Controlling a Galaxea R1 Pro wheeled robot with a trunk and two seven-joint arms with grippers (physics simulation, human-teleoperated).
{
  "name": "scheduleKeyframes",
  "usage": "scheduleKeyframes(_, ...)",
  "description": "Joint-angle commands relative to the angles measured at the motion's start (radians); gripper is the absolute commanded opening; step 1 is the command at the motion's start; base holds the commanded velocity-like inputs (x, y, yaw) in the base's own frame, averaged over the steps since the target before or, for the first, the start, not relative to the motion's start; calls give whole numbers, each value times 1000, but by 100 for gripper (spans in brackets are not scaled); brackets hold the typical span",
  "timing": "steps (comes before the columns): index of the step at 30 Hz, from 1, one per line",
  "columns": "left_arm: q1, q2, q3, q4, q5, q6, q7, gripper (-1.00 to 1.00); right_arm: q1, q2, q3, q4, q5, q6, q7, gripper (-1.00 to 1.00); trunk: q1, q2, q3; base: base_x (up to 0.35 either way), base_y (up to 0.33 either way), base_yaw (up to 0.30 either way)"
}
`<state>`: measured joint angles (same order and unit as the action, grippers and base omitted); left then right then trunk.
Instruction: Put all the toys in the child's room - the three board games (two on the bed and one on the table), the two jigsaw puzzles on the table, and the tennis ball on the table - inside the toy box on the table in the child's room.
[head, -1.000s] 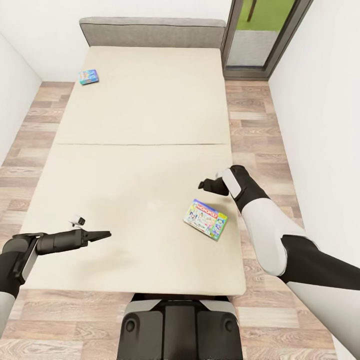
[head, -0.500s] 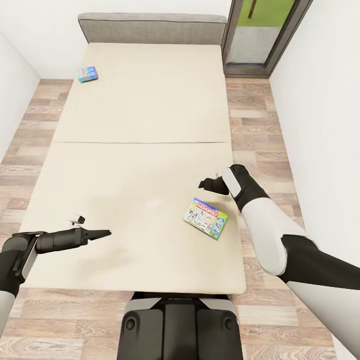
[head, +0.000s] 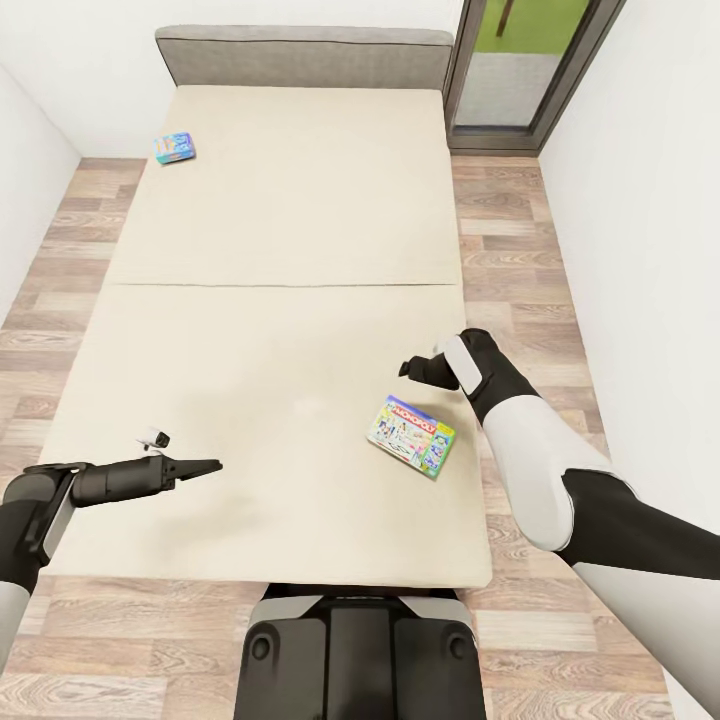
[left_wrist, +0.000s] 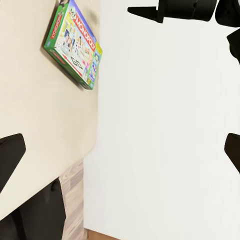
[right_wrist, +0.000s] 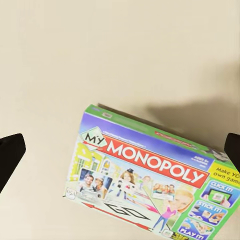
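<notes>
My right gripper (head: 408, 368) hangs with fingers spread over the bed (head: 280, 250), just beyond the My Monopoly box (head: 411, 436). The left gripper (head: 205, 466) looks open and empty. The flat box could slide on the mattress if I clamp its edge badly

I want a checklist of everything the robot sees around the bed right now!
Surface: beige bed, grey frame, mattress seam across the middle.
Job's things: green-edged Monopoly box lies flat near the bed's right edge; blue game box lies at the far left corner.
Clutter: nothing seen.
Grippers: right gripper open, empty, hovering just beyond the Monopoly box; left gripper over the mattress, holding nothing.
Cables: nothing seen.
Surroundings: wood floor, white walls, glass door at far right.
</notes>
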<state>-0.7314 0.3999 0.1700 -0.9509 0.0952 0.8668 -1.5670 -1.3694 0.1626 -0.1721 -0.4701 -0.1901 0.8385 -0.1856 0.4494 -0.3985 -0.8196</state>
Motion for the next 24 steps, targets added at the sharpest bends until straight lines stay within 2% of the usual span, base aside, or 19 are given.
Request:
scheduleKeyframes(1, 0, 0, -1, 0, 0, 10, -4, 100, 0, 1, -4, -2, -11, 3, -10, 100, 1, -2, -1, 0, 0, 0)
scheduleKeyframes(11, 0, -1, -1, 0, 0, 9, -4, 100, 0, 2, -4, -26, -11, 6, -11, 100, 1, -2, -4, 0, 0, 0)
scheduleKeyframes(24, 0, -1, 0, 0, 0, 10, -4, 100, 0, 2, -4, -31, -12, 5, -11, 100, 1, -2, -22, 0, 0, 0)
